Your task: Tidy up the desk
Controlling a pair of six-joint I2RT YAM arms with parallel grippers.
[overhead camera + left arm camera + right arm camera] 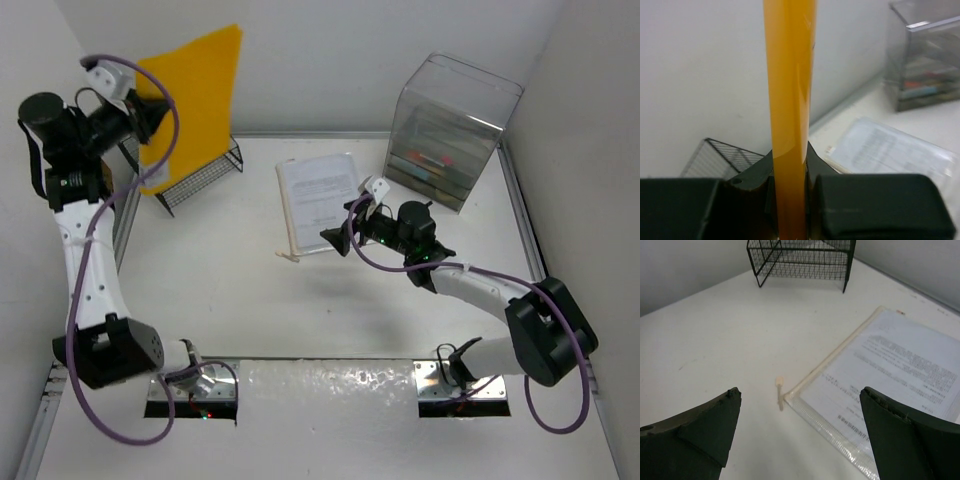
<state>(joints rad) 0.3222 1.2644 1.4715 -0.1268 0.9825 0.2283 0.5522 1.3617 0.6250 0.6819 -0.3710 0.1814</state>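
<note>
Orange folder (790, 100) edge-on between left jaws

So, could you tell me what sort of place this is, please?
Probably a robot lab cell staged as an office desk: a white desk boxed in by plain white panels, two arms bolted at its near edge, and office props: a wire rack, a clear drawer box and a sleeved document.

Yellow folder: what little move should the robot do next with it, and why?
Probably ease the yellow folder down into the black wire rack, then let go. The left pincer is shut on the folder's edge, holding it upright right at the rack, and it doesn't look settled inside yet.
</note>
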